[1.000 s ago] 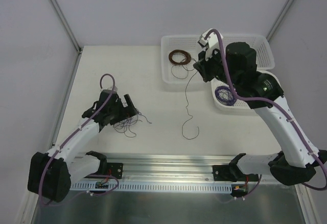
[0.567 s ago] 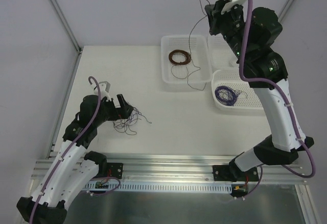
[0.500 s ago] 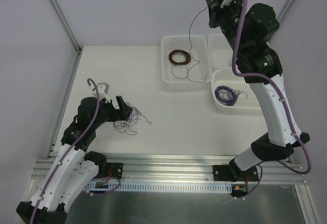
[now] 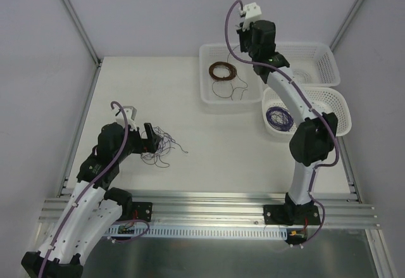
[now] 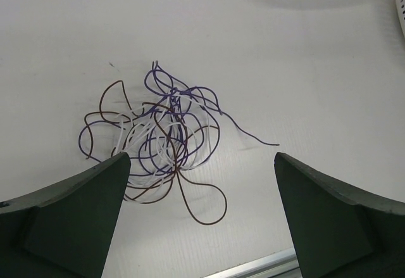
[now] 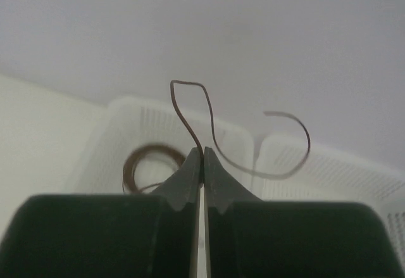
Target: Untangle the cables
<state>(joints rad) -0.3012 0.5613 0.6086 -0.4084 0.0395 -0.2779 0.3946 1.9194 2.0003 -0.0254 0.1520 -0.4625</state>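
The cables are a scribbly tangle of thin purple, brown and white wires lying on the table. My left gripper hovers wide open just on the near side of the tangle, and nothing is between its fingers. My right gripper is shut on a thin brown wire that curls up above its tips. It is held out over the back-left white tray, where loose brown strands lie beside a round brown coil.
A white basket at the right holds a wound purple coil. Another white tray stands at the back right. A metal rail runs along the near edge. Walls close in on the left and at the back.
My right arm has lifted the brown wire off the table, swung high, and come down over the back-left tray. My left gripper has drawn slightly back from the tangle, still open.
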